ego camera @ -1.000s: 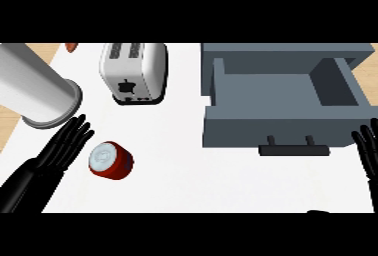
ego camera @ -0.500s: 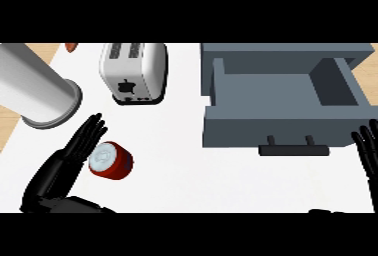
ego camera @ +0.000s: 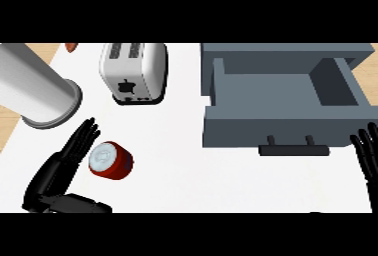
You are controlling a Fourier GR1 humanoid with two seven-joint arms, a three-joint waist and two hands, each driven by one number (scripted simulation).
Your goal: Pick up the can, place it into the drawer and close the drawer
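It was a kitchen. A white toaster point(ego camera: 133, 71) stood near the far edge of the white counter point(ego camera: 221, 175), a big steel cylinder point(ego camera: 35, 95) stood at its left edge, and a grey drawer point(ego camera: 284, 100) was open at the right.

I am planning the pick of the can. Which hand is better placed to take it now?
Left. The left hand lies open right beside the red can, fingers alongside it. The right hand rests at the right edge, past the open drawer, far from the can.

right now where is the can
In the head view the red can stands upright at the lower left of the counter, just right of the left hand, below the toaster.
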